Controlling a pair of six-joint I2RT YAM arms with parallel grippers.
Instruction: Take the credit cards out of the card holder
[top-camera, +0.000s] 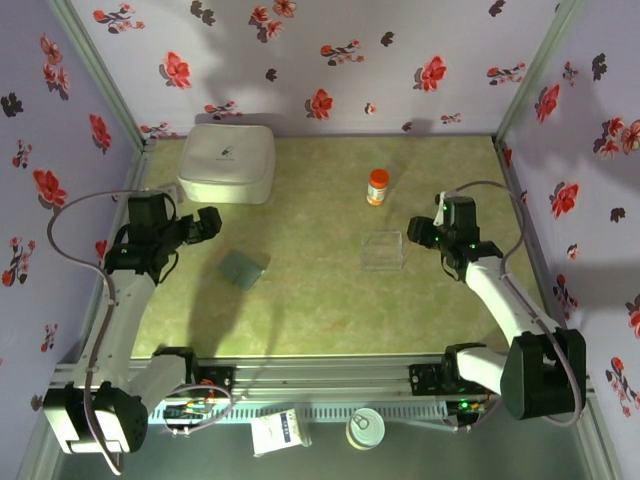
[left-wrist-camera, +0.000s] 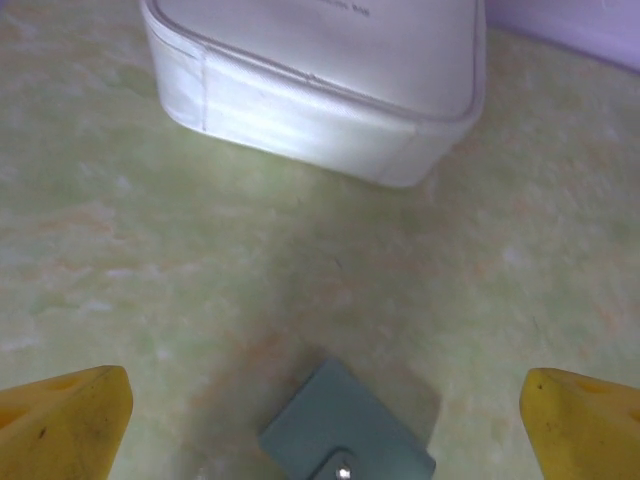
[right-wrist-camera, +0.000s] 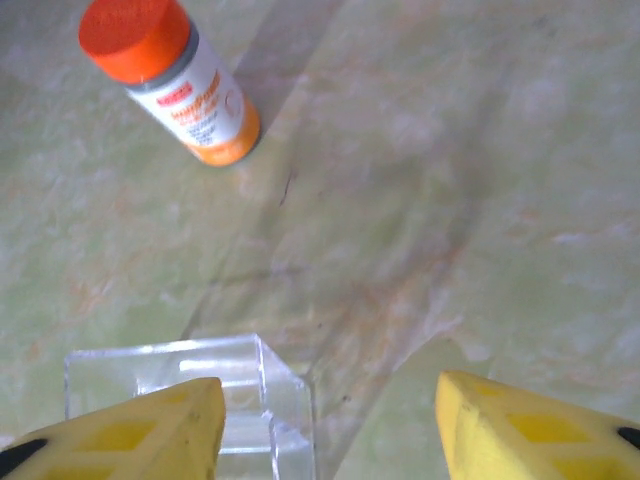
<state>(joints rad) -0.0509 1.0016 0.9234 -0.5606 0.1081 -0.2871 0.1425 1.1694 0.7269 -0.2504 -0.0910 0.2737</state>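
Note:
The card holder (top-camera: 243, 268) is a small grey-blue wallet lying flat and folded shut on the green table, left of centre. In the left wrist view the card holder (left-wrist-camera: 345, 438) sits at the bottom edge, a small metal snap on its flap. The credit cards are hidden. My left gripper (top-camera: 205, 225) hovers just behind and left of the holder, and in its wrist view the left gripper (left-wrist-camera: 325, 405) stands wide open above it, touching nothing. My right gripper (top-camera: 421, 236) is open at the right of the table, with nothing clamped in the right gripper (right-wrist-camera: 330, 400).
A clear plastic box (top-camera: 383, 250) stands right of centre; its corner (right-wrist-camera: 270, 385) lies beside my right gripper's left finger (right-wrist-camera: 160, 425). An orange-capped bottle (top-camera: 377, 186) stands behind it. A large white box (top-camera: 227, 162) sits at the back left. Flowered walls enclose the table.

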